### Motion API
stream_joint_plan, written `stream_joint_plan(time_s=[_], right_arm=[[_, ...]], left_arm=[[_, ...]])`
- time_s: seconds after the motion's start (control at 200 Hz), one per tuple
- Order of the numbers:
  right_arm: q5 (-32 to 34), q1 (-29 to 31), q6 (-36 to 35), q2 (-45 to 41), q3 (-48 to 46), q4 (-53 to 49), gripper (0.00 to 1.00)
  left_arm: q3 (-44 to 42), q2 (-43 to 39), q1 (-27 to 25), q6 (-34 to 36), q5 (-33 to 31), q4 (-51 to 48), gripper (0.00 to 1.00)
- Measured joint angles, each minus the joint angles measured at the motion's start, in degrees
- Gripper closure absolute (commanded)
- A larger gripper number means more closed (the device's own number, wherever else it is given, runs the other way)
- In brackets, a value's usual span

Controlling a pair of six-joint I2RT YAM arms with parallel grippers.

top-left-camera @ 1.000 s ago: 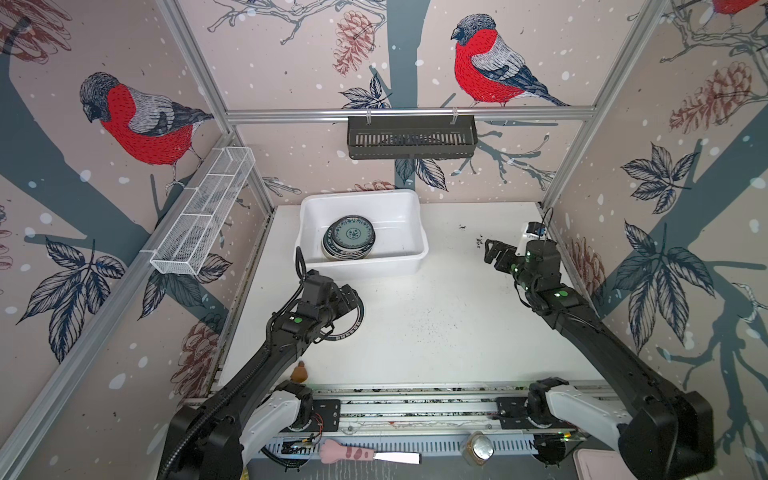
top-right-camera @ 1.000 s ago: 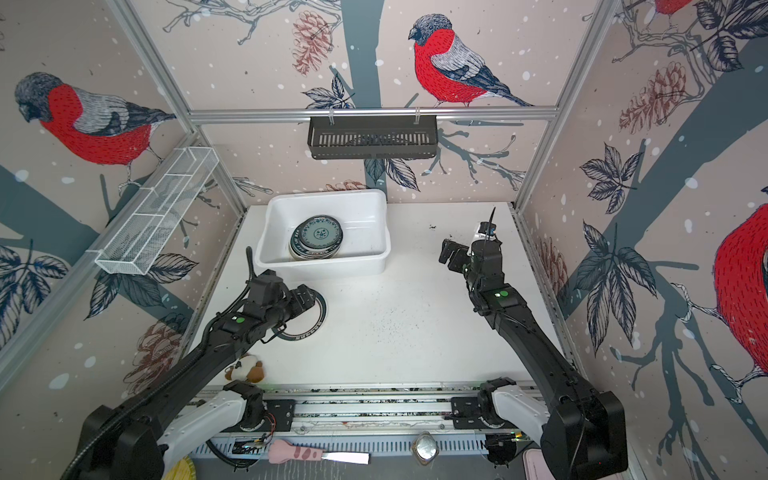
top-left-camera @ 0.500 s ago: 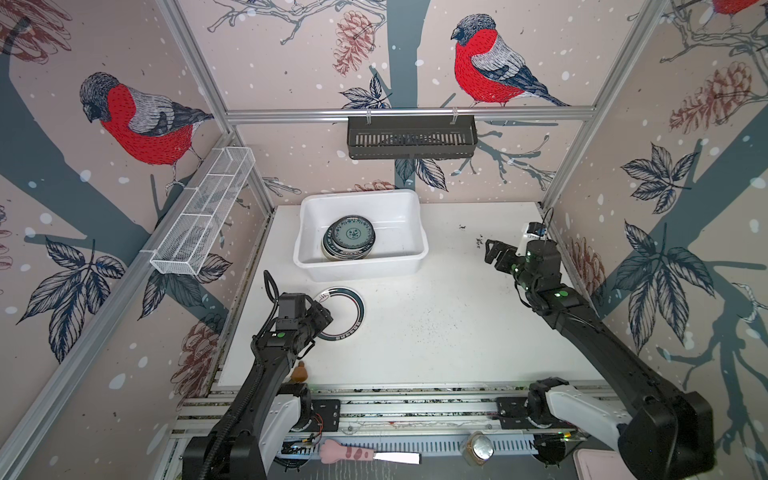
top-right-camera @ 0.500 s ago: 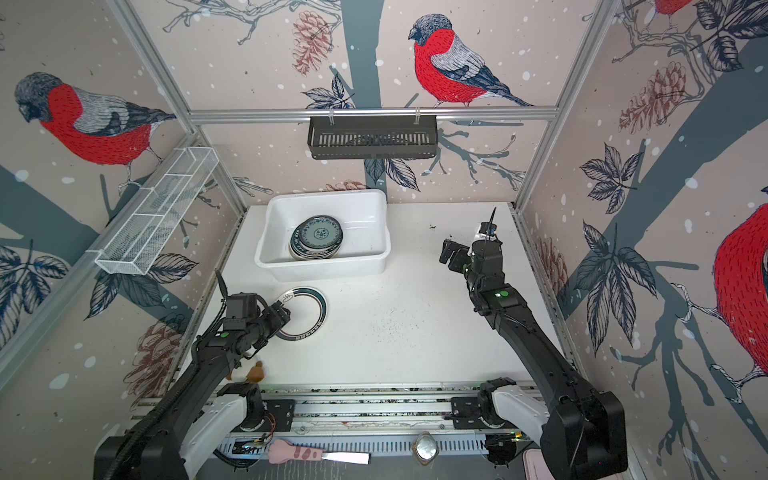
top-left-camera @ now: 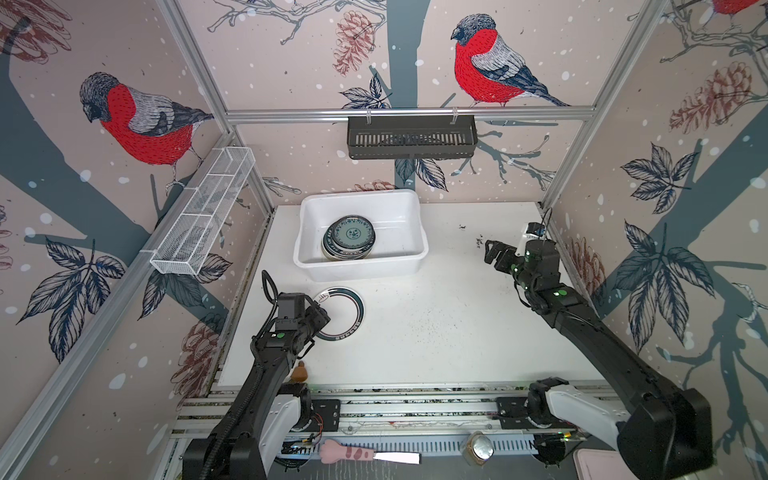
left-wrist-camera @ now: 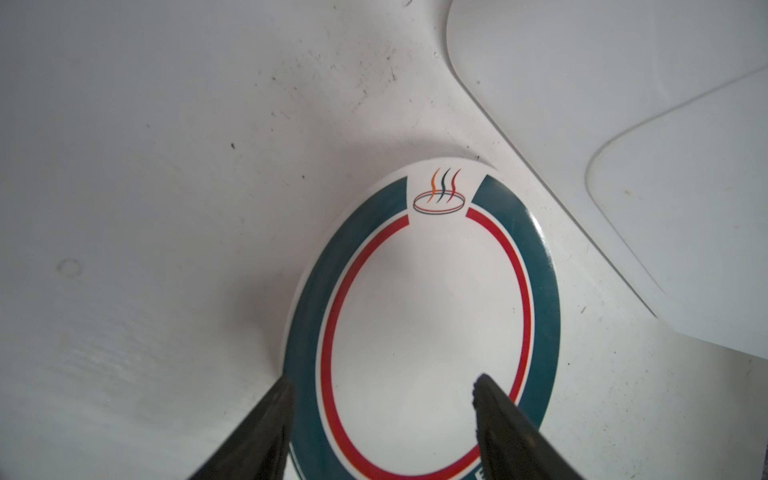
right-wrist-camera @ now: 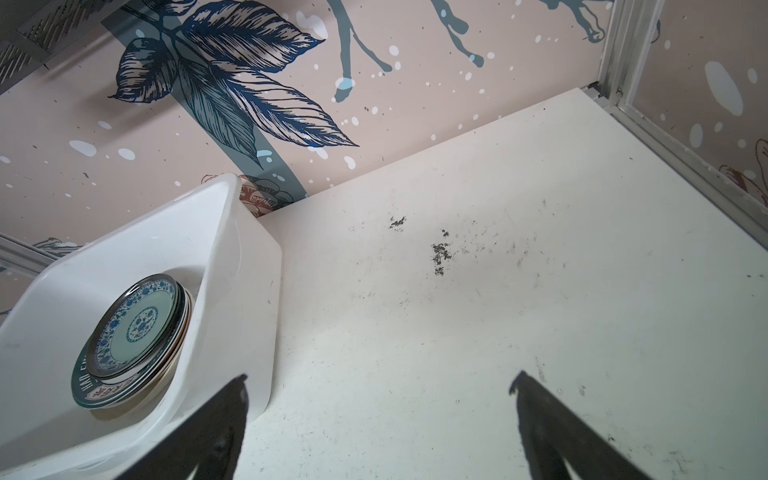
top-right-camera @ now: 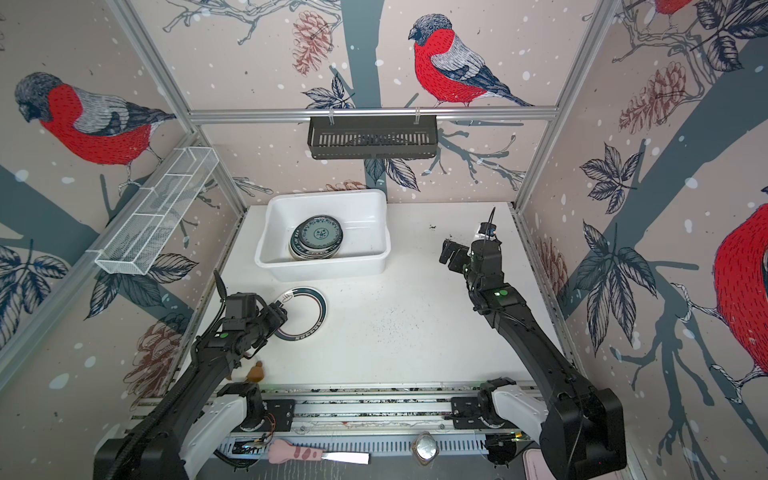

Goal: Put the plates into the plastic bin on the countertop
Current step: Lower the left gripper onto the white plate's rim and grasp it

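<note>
Left gripper (top-left-camera: 321, 316) sits low at the near left of the flat, speckled white countertop (top-left-camera: 436, 332). Its black tapered fingers (left-wrist-camera: 257, 432) are spread apart and clamp nothing. One tip lies at the outer edge of the glossy round white plate (left-wrist-camera: 424, 332), which has a dark teal lettered rim and a thin red ring; the other tip is over its smooth centre. That plate lies flat just near of the white rectangular plastic bin (top-left-camera: 361, 266), a round-cornered tub far left of centre. Inside it rests a stack of round plates (top-left-camera: 349, 240) topped by a teal patterned one. Right gripper (right-wrist-camera: 379, 376) hovers wide open and empty at the far right.
</note>
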Motion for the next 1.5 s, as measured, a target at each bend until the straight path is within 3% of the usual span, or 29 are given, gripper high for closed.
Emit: stream_joint_plan(time_s=[0.29, 0.38, 0.54, 1.006, 1.206, 1.501], right_arm=[[-0.2, -0.2, 0.0, 0.6, 0.0, 0.1, 0.01], [-0.2, -0.2, 0.0, 0.6, 0.0, 0.1, 0.01], [-0.2, -0.2, 0.0, 0.6, 0.0, 0.0, 0.01], [-0.1, -0.2, 0.0, -0.1, -0.2, -0.1, 0.01], [0.1, 0.0, 0.0, -0.3, -0.2, -0.2, 0.01], [0.1, 0.2, 0.0, -0.2, -0.3, -0.2, 0.01]], left_arm=[[0.6, 2.4, 0.0, 1.0, -5.2, -0.7, 0.34], [-0.1, 3.1, 0.0, 1.0, -5.8, -0.1, 0.4], [-1.9, 4.4, 0.0, 1.0, -4.6, 3.4, 0.47], [-1.2, 11.8, 0.1, 3.3, -1.4, 8.1, 0.55], [-0.6, 13.7, 0.1, 4.1, -0.5, 9.5, 0.66], [-0.6, 16.2, 0.0, 7.3, 1.7, 12.7, 0.68]])
